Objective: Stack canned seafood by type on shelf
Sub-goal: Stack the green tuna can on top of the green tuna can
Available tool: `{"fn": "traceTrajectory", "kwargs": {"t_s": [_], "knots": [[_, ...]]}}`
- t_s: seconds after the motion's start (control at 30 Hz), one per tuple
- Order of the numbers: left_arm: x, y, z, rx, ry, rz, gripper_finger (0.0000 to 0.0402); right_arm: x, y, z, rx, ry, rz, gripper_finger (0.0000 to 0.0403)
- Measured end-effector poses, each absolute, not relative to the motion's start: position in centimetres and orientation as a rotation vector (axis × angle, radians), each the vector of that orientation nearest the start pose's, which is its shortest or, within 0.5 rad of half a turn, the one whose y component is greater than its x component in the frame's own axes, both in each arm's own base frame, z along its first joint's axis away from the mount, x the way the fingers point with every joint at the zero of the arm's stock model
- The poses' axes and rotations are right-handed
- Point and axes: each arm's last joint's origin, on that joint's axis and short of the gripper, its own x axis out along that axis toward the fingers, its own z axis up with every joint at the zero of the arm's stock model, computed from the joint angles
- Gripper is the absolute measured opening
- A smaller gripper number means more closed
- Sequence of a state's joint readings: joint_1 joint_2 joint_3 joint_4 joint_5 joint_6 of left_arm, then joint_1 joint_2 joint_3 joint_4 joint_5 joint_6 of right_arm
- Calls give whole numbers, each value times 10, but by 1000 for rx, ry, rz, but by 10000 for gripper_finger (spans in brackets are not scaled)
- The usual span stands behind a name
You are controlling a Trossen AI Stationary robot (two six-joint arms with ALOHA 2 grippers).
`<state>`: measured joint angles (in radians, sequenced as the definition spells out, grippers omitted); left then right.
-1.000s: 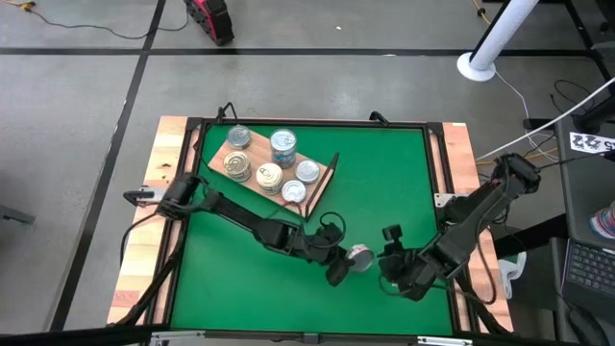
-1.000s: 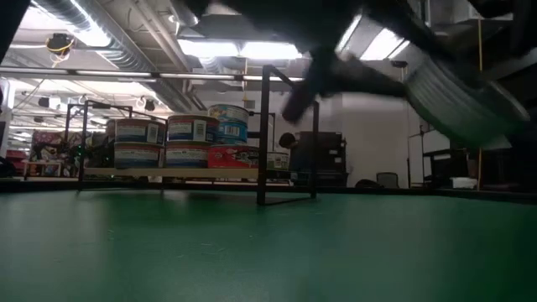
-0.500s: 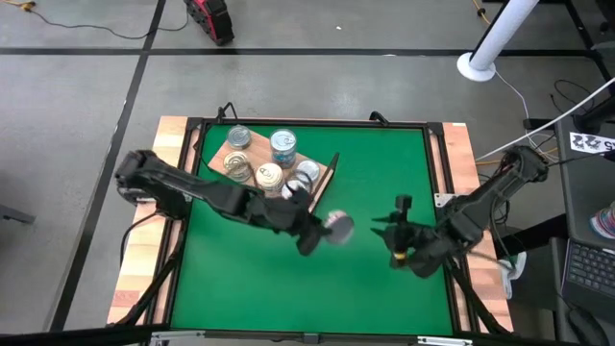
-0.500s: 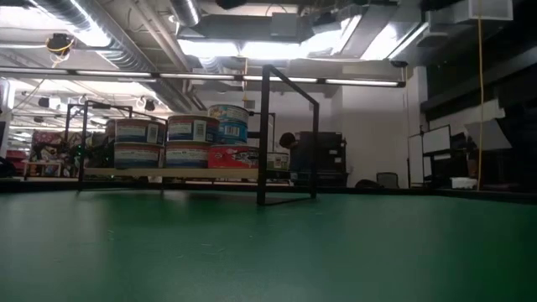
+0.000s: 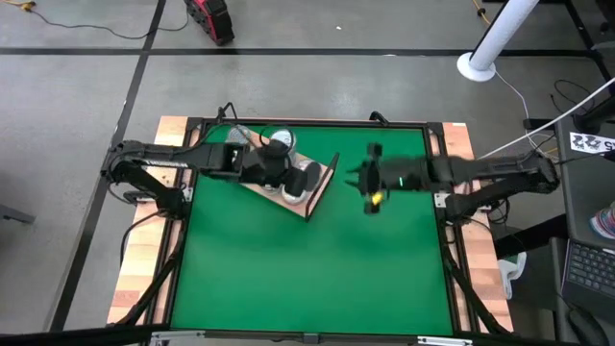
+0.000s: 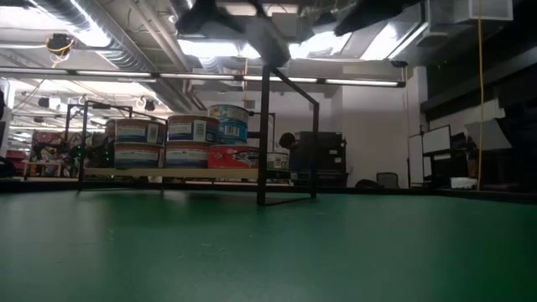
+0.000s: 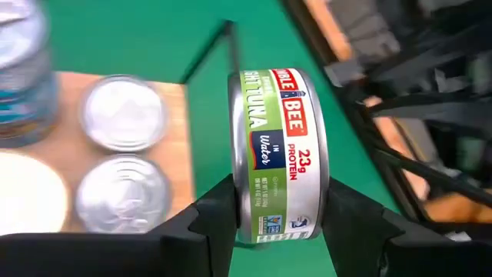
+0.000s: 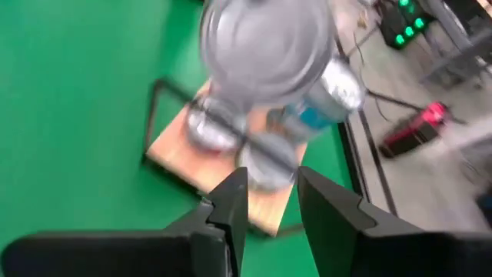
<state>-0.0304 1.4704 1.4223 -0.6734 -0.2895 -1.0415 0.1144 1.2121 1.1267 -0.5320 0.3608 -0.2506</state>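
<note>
Jaws of the left gripper (image 7: 278,219) clamp a tuna can (image 7: 278,154) on edge, its green-and-white label with a blue panel facing out, above the wooden shelf (image 7: 181,154) where silver-topped cans (image 7: 123,111) sit. The right gripper (image 8: 269,196) hovers over the green surface (image 5: 317,269), jaws parted and empty.

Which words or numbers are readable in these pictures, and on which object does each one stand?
On the tuna can, side label, held by the left gripper:
"TUNA"
"BEE" (the brand's start is cut off)
"IN Water"
"23g PROTEIN"
The cans on the shelf in the low view have labels too small to read.
Nothing else is readable.
</note>
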Motion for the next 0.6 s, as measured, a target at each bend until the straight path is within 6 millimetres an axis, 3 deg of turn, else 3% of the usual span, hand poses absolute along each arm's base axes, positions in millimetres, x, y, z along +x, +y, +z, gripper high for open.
{"fn": "traceTrajectory", "kwargs": {"t_s": [0.1,0.27,0.6], "knots": [[308,17,344,-926,580,649,158,262,-19,340,-361,552,-132,115],[306,44,324,-1017,612,706,158,259,-80,344,-300,470,-113,115],[306,83,282,-1189,479,742,158,251,-177,304,-118,517,-95,115]]}}
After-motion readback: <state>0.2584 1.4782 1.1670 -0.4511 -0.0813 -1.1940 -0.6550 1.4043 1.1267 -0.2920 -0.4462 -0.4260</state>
